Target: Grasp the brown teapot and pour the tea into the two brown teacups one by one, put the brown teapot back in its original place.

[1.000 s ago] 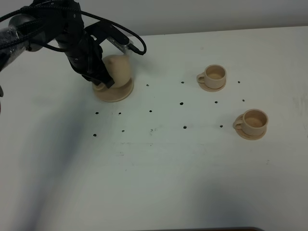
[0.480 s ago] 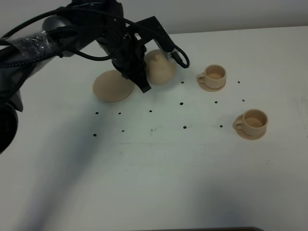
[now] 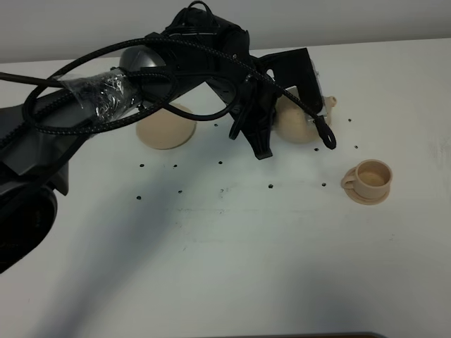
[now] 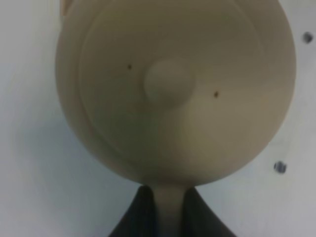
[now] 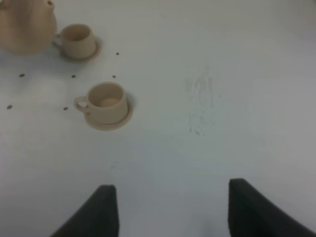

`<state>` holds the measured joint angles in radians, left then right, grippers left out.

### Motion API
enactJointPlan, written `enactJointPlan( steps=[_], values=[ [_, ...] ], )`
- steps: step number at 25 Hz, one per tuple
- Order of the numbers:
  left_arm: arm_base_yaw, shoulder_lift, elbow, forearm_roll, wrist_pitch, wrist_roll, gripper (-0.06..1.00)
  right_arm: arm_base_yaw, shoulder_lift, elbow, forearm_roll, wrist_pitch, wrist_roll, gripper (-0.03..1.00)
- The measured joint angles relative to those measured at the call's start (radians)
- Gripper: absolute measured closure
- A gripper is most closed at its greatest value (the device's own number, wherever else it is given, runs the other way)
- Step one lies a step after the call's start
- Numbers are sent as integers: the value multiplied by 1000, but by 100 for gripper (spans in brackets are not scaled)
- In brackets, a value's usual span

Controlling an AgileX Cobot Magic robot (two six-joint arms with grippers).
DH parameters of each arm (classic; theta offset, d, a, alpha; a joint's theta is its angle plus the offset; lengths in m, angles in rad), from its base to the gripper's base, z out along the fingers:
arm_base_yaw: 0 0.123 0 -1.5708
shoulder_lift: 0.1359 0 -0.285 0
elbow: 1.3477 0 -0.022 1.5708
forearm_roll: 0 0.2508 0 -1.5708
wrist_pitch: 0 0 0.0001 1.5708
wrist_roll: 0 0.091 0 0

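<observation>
Left gripper (image 4: pixel 169 211) is closed tight on the brown teapot (image 3: pixel 296 121). In the left wrist view we see both dark fingers (image 4: pixel 139 213) pinching the loop handle (image 4: pixel 170 197). The lid (image 4: pixel 197 113) and knob (image 4: pixel 169 80) face straight at the camera, so the pot looks about level. Left arm (image 3: pixel 169 70) reaches across the middle to the right half of the table (image 3: pixel 225 267). We put the teapot at far, right of centre, with its spout (image 3: pixel 329 103) pointing right. Far teacup (image 5: pixel 78 39) is hidden behind pot and arm from the high camera. The right wrist view shows it on its small saucer just beside the teapot, handle toward the pot. We cannot tell whether they touch, or whether the pot is clear of the table. Near teacup (image 3: pixel 371 179) sits upright on its own saucer (image 3: pixel 365 199), nearer and further right, apart from the pot. Big saucer (image 3: pixel 165 128) lies bare at far, left of centre, well apart from the teapot. Right gripper (image 5: pixel 172 190) hangs over bare table with its fingers spread wide, nothing between them, and both cups ahead of it. Small black dots (image 3: pixel 270 186) mark the table between big saucer and cups.
</observation>
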<state>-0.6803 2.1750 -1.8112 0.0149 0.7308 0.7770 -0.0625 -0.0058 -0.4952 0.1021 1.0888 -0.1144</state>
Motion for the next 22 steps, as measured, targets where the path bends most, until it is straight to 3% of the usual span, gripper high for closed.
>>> enactJointPlan(
  steps=[9, 22],
  values=[
    [-72, 0, 0, 16, -7, 96, 81, 0, 0, 0, 0, 0, 0, 49],
    [-170, 14, 0, 341, 18, -52, 81, 0, 0, 0, 0, 0, 0, 49]
  ],
)
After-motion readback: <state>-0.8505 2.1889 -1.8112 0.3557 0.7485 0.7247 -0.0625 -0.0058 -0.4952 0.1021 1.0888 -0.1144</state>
